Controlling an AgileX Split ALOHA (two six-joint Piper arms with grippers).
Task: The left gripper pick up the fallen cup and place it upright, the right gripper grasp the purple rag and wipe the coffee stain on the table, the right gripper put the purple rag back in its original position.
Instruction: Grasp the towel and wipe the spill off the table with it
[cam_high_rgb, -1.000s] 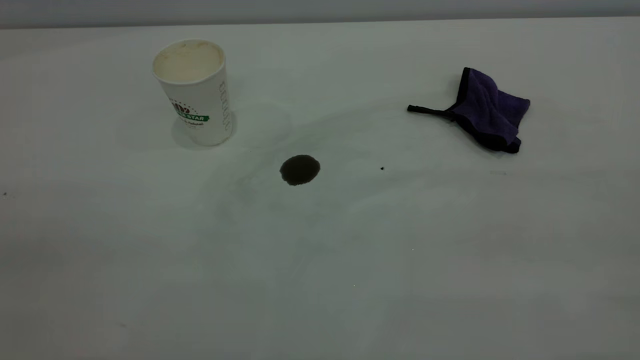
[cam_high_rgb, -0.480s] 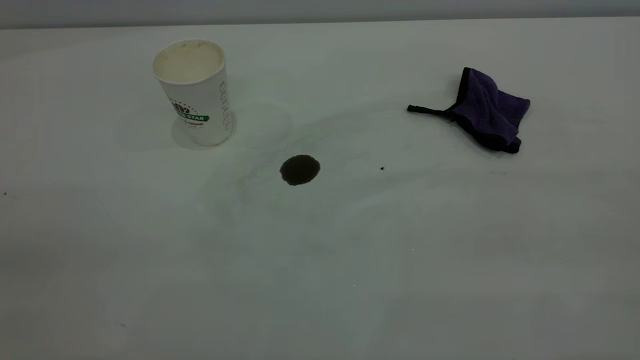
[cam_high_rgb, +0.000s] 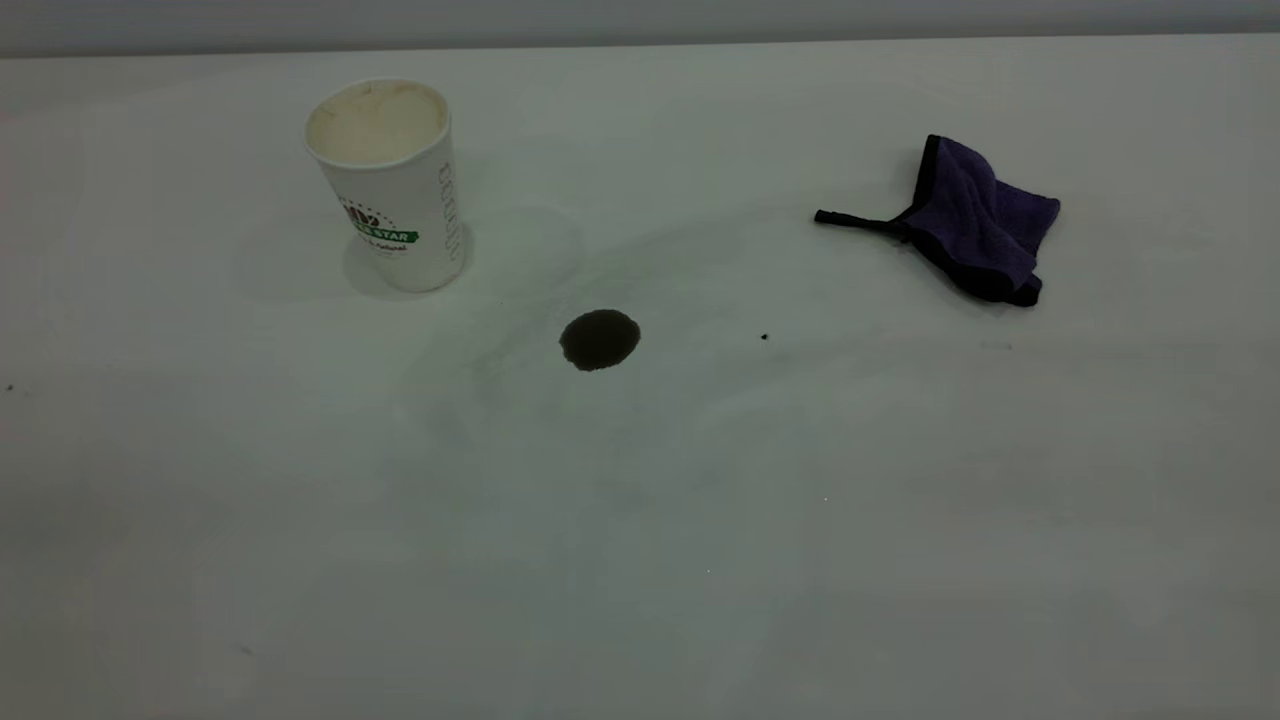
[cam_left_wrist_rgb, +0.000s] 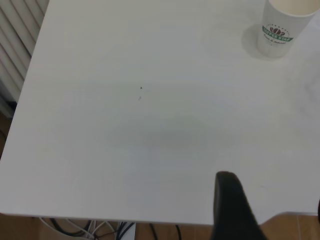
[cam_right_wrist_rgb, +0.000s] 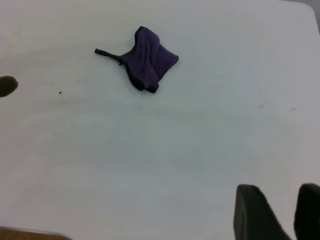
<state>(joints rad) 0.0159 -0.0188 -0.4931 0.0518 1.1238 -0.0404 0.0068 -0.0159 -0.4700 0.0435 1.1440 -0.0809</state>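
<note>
The white paper cup (cam_high_rgb: 388, 185) stands upright at the table's (cam_high_rgb: 640, 520) far left, also seen as the cup (cam_left_wrist_rgb: 281, 27) in the left wrist view. A dark brown coffee stain (cam_high_rgb: 599, 339) lies near the middle, nearer than the cup and to its right. The purple rag (cam_high_rgb: 980, 222) lies crumpled at the far right with its black strap pointing left, and the rag (cam_right_wrist_rgb: 148, 61) shows in the right wrist view too. Neither arm shows in the exterior view. My left gripper (cam_left_wrist_rgb: 273, 195) is open over the table's near edge, far from the cup. My right gripper (cam_right_wrist_rgb: 280, 192) is partly open and holds nothing, well short of the rag.
A tiny black speck (cam_high_rgb: 764, 337) sits between stain and rag. Faint smears ring the stain. The table's edge, cables (cam_left_wrist_rgb: 100, 230) and a brown floor lie under the left gripper. A slatted panel (cam_left_wrist_rgb: 17, 35) stands beside the table's left side.
</note>
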